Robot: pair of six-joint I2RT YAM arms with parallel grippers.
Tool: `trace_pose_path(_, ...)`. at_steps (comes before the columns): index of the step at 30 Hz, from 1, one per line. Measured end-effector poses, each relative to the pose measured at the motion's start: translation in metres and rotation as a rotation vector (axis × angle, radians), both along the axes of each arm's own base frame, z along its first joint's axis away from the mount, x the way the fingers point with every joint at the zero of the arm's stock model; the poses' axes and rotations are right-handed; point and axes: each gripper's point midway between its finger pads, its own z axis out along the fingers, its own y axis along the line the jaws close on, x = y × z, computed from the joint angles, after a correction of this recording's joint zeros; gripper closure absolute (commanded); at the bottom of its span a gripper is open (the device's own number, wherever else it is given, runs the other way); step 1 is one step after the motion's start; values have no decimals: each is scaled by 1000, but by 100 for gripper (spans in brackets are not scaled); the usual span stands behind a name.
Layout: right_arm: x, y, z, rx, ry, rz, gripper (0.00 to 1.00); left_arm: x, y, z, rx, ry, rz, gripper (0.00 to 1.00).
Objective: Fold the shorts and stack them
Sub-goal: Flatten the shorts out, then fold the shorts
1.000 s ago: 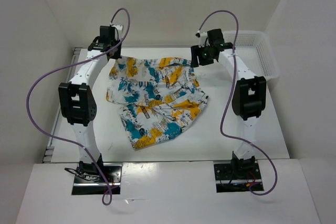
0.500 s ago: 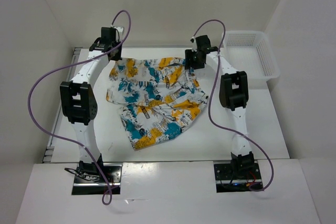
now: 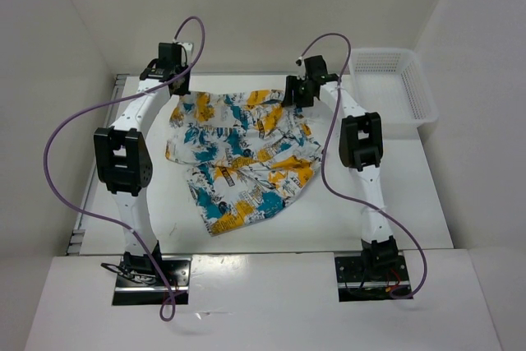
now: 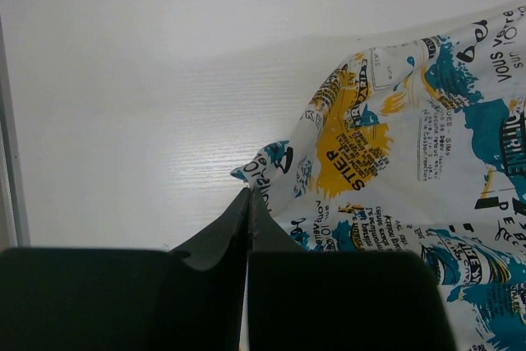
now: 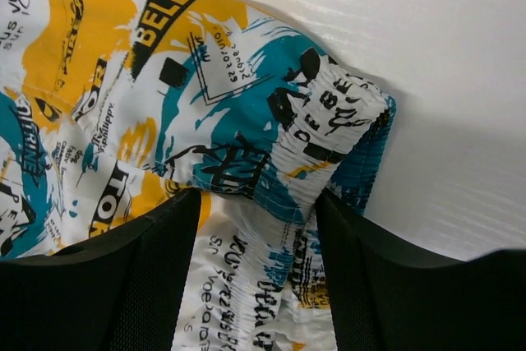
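Jaws of the left gripper point(image 4: 248, 193) are pressing fully together, and a corner of the shorts point(image 4: 394, 162) is meeting their tips and appearing to be pinched there. From that pinch the printed fabric is spreading to the right of the jaws and passing under the right-hand finger; to the left of the jaws only the white table point(image 4: 123, 80) is showing.

Jaws of the right gripper point(image 5: 256, 195) are standing apart. A gathered, folded corner of the shorts point(image 5: 246, 121) is lying between the two fingers, and the cloth is running beyond and to the left of them, with bare table point(image 5: 460, 55) to the right.

From above, the shorts point(image 3: 246, 158) are lying spread and creased on the table between the two arms, their far edge at both sets of jaws. A white mesh basket point(image 3: 423, 92) is sitting well apart to the right of the right gripper.
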Motion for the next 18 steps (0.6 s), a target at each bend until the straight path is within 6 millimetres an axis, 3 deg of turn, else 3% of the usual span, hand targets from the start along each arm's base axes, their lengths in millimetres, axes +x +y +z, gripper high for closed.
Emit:
trace_pose_path(2,2,-1,-1,-3,0,-15,36,0,1,0,3,0,4,100)
trace_pose_path(6,2,-1,0,3,2,-26,47,0,2,0,7,1,7,100)
trace_pose_path(10,4,4,2,25,2,-18,83,-1,2,-1,9,4,9,100)
trace_pose_path(13,13,3,7,18,-24,-30,95,-1,4,-1,14,5,15,100)
trace_pose_path(15,18,-1,12,-3,-48,-39,100,-1,6,-1,23,4,26,100)
trace_pose_path(18,28,-9,23,-52,-100,-58,100,1,15,2,42,-8,55,100)
